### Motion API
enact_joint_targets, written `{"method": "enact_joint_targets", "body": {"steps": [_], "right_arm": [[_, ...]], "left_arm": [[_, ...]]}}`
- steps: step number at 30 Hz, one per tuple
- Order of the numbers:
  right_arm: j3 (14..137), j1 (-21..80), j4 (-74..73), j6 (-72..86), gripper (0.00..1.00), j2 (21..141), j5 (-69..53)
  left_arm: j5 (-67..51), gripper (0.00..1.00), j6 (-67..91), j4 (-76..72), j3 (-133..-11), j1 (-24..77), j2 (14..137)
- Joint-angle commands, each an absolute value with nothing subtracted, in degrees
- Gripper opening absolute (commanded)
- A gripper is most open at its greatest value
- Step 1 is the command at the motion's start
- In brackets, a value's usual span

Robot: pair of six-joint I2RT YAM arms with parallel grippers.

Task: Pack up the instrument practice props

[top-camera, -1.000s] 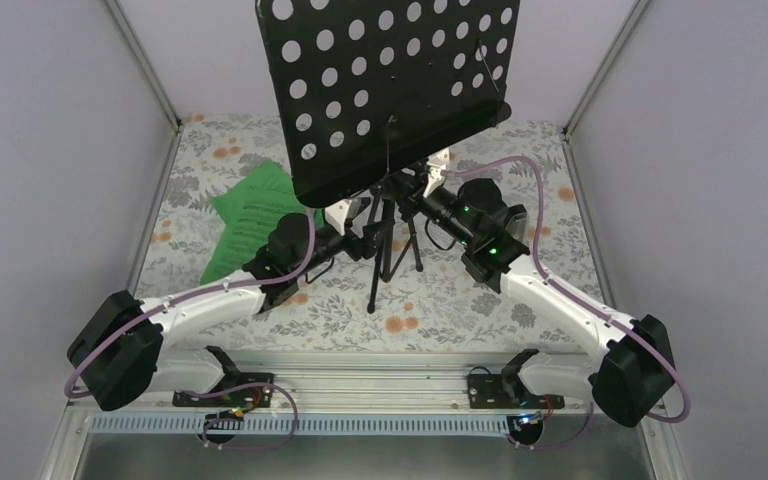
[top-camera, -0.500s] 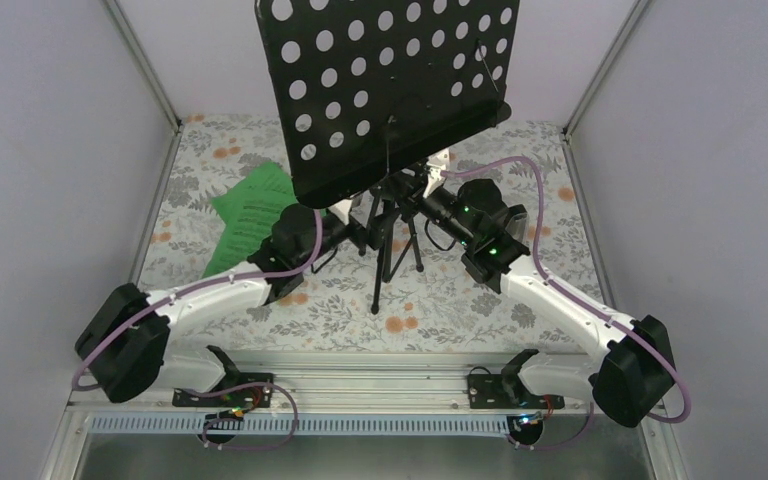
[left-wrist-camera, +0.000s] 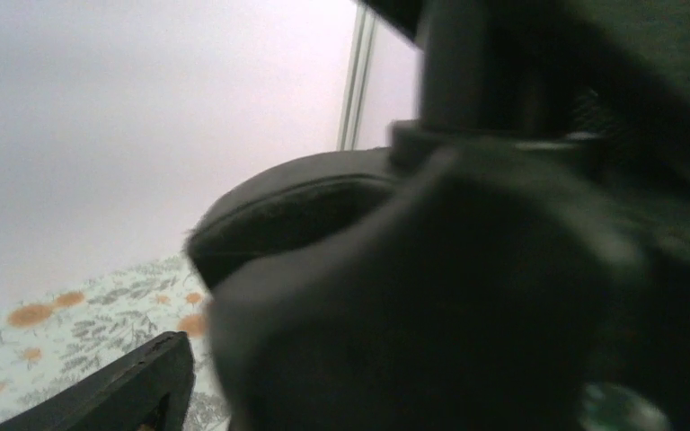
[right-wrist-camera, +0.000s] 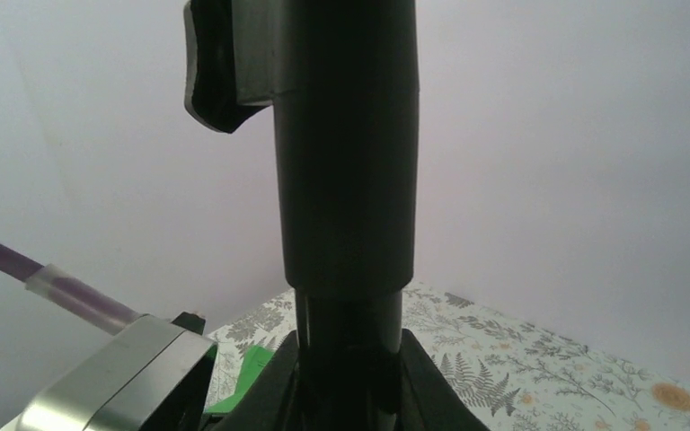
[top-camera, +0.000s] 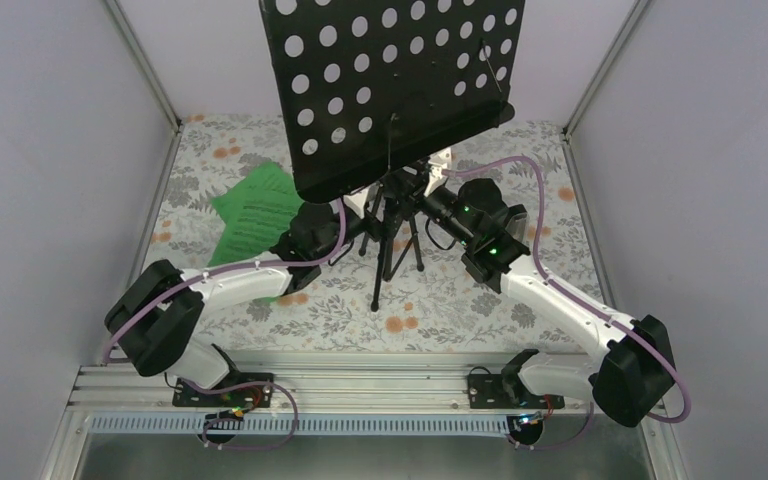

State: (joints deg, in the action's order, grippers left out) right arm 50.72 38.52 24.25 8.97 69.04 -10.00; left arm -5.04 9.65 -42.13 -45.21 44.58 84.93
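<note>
The black music stand, with its hole-punched desk [top-camera: 400, 80], rises on tripod legs [top-camera: 392, 255] at the middle of the floral cloth. My right gripper [top-camera: 422, 185] is shut on the stand's pole [right-wrist-camera: 346, 180], a finger pressed to each side. My left gripper [top-camera: 358, 215] sits under the desk, close against the pole from the left. In the left wrist view a blurred dark part of the stand [left-wrist-camera: 431, 296] fills the middle and right of the frame. One finger [left-wrist-camera: 117, 391] stands well apart from it, so the jaws are open. Green music sheets [top-camera: 255, 215] lie left of the stand.
The floral cloth [top-camera: 460, 300] covers the table between grey side walls [top-camera: 50, 180]. A metal rail [top-camera: 380, 385] with both arm bases runs along the near edge. The desk overhangs and hides the right gripper's tips from above.
My left arm has swung right, in toward the stand's pole, and its jaws have opened wider. The desk has shifted slightly right. The right arm has held still.
</note>
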Motion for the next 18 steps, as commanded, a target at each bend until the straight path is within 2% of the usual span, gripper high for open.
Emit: {"method": "enact_joint_targets", "body": {"steps": [1, 6, 8, 10, 12, 15, 16, 18], "right_arm": [[52.0, 39.4, 31.6, 12.2, 0.04, 65.0, -10.2], [52.1, 39.4, 31.5, 13.0, 0.04, 64.0, -8.8], [52.3, 39.4, 31.5, 13.3, 0.04, 63.4, -8.3], [52.4, 39.5, 31.7, 13.6, 0.04, 62.9, -7.6], [52.5, 39.5, 32.0, 14.0, 0.04, 62.5, -6.9], [52.6, 39.6, 32.8, 15.0, 0.04, 62.1, -5.3], [52.6, 39.6, 33.2, 15.5, 0.04, 62.0, -4.6], [52.6, 39.7, 34.0, 16.5, 0.04, 61.8, -3.2]], "left_arm": [[-3.6, 0.8, 10.5, -47.8, -45.6, 44.7, 86.4], [-4.4, 0.58, 10.5, -47.1, -46.1, 45.1, 86.3], [-4.4, 0.52, 10.4, -46.9, -46.2, 45.2, 85.7], [-4.4, 0.51, 10.4, -46.8, -46.2, 45.4, 85.3], [-4.2, 0.58, 10.4, -46.6, -46.4, 45.5, 85.5], [-3.6, 0.83, 11.2, -46.4, -46.8, 45.9, 86.7], [-3.5, 0.87, 11.3, -46.5, -47.0, 46.1, 87.3], [-3.2, 0.89, 11.0, -47.4, -47.2, 46.7, 88.3]]}}
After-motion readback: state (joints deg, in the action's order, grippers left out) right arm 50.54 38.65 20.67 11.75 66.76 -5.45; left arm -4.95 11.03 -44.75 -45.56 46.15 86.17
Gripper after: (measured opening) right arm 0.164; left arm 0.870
